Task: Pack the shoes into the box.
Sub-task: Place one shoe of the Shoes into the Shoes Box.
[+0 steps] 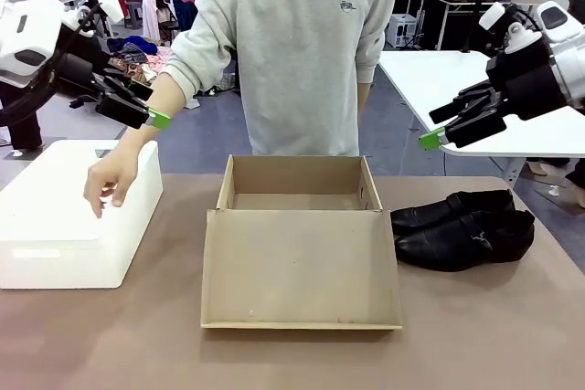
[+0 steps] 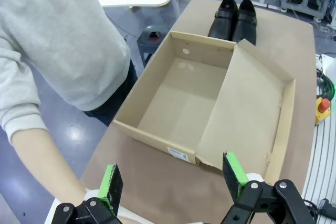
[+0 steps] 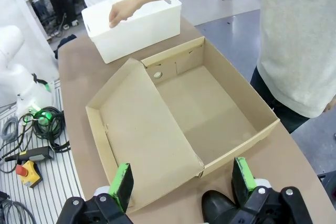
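Both mine are up off the tabletop (image 1: pixel 494 335): my left pincer (image 1: pixel 146 105) hangs high to the left of the box (image 1: pixel 297 178), my right pincer (image 1: pixel 437 127) high to its right. Both have their jaws spread wide, nothing in either. Nearest me, the lid flap (image 1: pixel 300 267) lies folded out flat from the box's near edge. Behind it the box is open, its floor bare cardboard. The shoes (image 1: pixel 462 230) lie just right of the box, side by side and touching.

Here's my worry. That leather is glossy, so a pinch on a rounded part may slip off. With the two pressed together, I could nudge one while taking the other. The flap lies on my side, and catching it could drag the light box. Left of the box, the person's hand (image 1: pixel 111 180) hovers over a white block (image 1: pixel 78 216), close under my left pincer, so a drop there risks contact. The person stands just beyond the box.
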`<state>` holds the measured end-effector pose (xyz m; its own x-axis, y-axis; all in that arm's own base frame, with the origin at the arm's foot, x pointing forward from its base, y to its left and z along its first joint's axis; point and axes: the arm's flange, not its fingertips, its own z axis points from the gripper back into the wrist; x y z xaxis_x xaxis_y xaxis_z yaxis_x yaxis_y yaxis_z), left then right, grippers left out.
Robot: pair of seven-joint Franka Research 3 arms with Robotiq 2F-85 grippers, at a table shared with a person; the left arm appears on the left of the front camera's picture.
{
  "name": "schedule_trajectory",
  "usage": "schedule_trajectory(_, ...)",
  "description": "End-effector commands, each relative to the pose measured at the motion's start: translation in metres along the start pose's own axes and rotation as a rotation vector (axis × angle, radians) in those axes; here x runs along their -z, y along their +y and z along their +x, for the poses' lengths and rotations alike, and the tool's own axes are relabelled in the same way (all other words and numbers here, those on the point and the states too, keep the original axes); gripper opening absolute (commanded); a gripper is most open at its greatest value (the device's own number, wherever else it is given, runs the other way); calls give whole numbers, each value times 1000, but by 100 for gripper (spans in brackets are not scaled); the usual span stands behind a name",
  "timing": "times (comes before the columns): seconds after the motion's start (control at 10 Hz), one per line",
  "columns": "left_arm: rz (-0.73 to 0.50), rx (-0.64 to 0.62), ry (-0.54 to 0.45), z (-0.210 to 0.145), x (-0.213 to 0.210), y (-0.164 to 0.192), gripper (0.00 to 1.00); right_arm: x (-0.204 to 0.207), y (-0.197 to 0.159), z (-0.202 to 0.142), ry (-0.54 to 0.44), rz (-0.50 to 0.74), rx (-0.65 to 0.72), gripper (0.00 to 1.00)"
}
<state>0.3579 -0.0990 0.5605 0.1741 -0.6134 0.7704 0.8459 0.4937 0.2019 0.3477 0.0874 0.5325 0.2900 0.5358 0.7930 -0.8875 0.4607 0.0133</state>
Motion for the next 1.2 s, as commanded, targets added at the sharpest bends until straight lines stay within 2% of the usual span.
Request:
schedule_trajectory(0.0,-8,1,-7,-1,0,1,100,2,-3,-1,-15,16,-20,100)
schedule_trajectory(0.1,-8,1,-7,-1,0,1,100,0,0,0,0,0,0,100)
schedule_trajectory(0.3,-8,1,-7,-1,0,1,100,-3,-10,8,61,22,-58,100)
schedule_trajectory(0.5,-8,1,-7,-1,0,1,100,-7,-28,22,165,29,-106,100)
schedule_trajectory(0.8,-8,1,-7,-1,0,1,100,-13,-47,35,270,1,-170,100)
schedule_trajectory(1.1,-8,1,-7,-1,0,1,100,-15,-64,33,410,6,-306,100)
